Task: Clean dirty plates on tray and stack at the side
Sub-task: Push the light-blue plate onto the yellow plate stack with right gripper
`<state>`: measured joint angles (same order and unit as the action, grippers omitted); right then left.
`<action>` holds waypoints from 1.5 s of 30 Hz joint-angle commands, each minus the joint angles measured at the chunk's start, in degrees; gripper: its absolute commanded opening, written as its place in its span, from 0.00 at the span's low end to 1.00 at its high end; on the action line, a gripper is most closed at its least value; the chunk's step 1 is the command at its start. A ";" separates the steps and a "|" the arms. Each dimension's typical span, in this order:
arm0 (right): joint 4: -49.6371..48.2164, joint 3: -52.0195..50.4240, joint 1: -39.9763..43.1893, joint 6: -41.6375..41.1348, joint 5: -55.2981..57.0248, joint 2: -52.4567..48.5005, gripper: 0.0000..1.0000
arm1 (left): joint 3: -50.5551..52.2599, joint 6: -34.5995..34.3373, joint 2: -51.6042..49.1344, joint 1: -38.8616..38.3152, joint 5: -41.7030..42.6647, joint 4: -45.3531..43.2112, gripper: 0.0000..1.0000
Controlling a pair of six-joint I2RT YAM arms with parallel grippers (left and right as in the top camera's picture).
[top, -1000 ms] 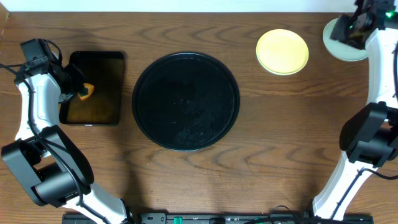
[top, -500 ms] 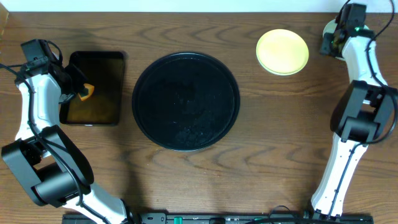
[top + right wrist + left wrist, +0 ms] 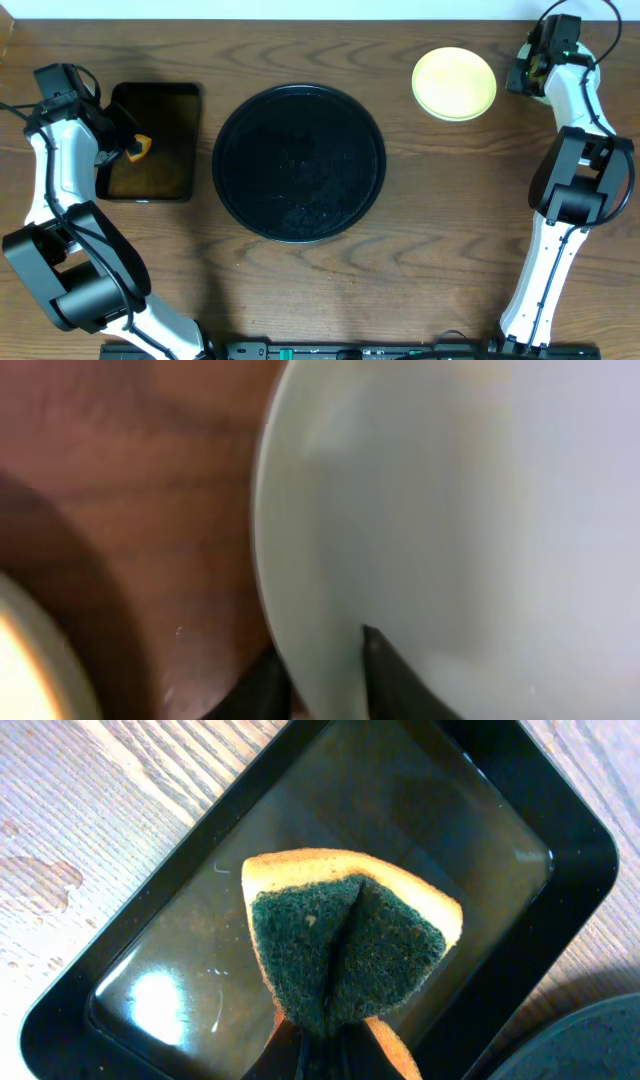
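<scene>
The large round black tray (image 3: 298, 100) sits mid-table with nothing on it. A pale yellow plate (image 3: 455, 83) lies on the table at the back right; its edge shows in the right wrist view (image 3: 20, 670). My right gripper (image 3: 527, 72) (image 3: 322, 645) is closing on the rim of a pale mint-blue plate (image 3: 450, 510), just right of the yellow plate. In the overhead view the arm hides this plate. A second mint-blue plate is not in view. My left gripper (image 3: 132, 148) (image 3: 330, 1045) is shut on a folded green-and-yellow sponge (image 3: 345, 945).
The small rectangular black tray (image 3: 150, 105) (image 3: 520, 810) holds shallow liquid under the sponge at the left. The table's back edge runs close behind the right gripper. A wet patch (image 3: 40, 885) marks the wood beside the small tray.
My right gripper has moved left from the back right corner toward the yellow plate, and down to the mint-blue plate. The left arm and sponge have not moved.
</scene>
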<state>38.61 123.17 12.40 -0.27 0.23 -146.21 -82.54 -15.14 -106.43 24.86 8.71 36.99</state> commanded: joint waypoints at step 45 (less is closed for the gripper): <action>7.50 -0.24 -21.31 -3.78 1.09 10.71 0.01 | 0.57 -0.11 -0.68 0.09 0.31 -0.87 0.08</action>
<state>45.82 123.02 -8.75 -2.83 -8.84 -134.19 -82.52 -15.18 -106.43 24.86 8.71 36.12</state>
